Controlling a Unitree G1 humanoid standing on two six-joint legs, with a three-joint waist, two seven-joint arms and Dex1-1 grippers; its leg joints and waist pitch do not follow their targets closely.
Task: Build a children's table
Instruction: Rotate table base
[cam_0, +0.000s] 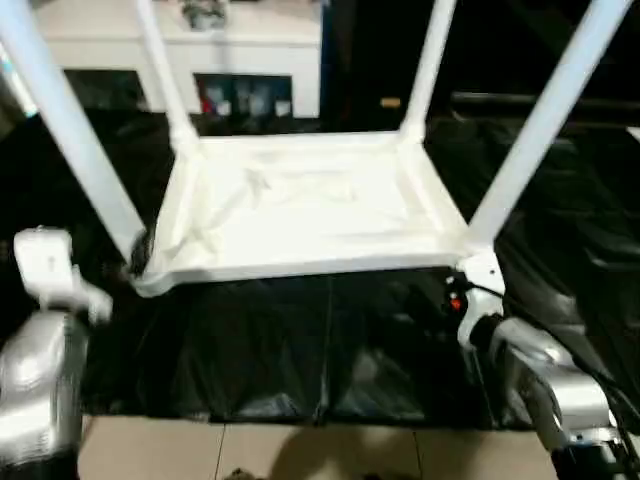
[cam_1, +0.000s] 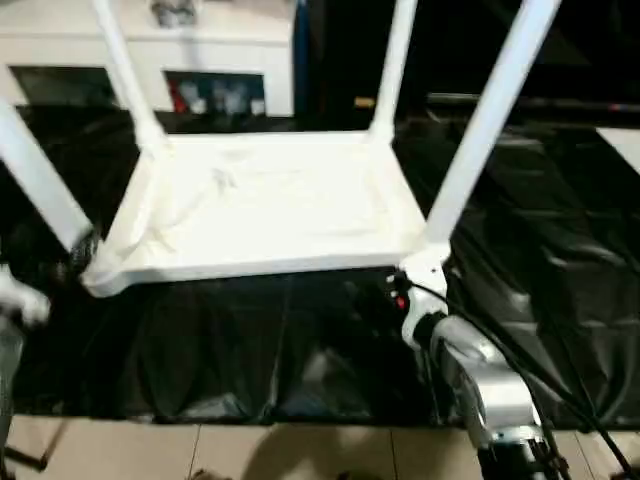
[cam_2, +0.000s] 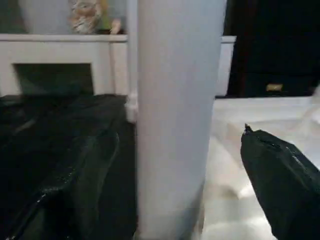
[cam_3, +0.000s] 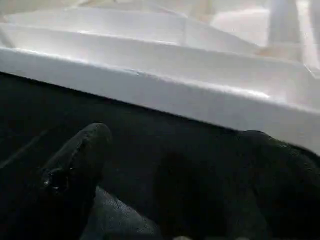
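four white legs (cam_0: 545, 120) on upturned tabletop (cam_0: 300, 205), no legible writing

Black plastic sheeting (cam_0: 300, 350) covers the floor, wrinkled and glossy. Bare tan floor tiles (cam_0: 300, 450) show along its near edge. White cabinet (cam_0: 250, 45) at the back, small items blurred behind its glass doors (cam_0: 245, 98). Dark furniture (cam_0: 370, 60) just beside it.

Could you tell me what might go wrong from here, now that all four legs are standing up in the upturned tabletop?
1. The left claw stands open around the near-left leg; a sideways arm move could knock that leg askew or out of its socket.
2. The right claw is open just short of the tabletop rim; advancing could push the table across the black sheet.
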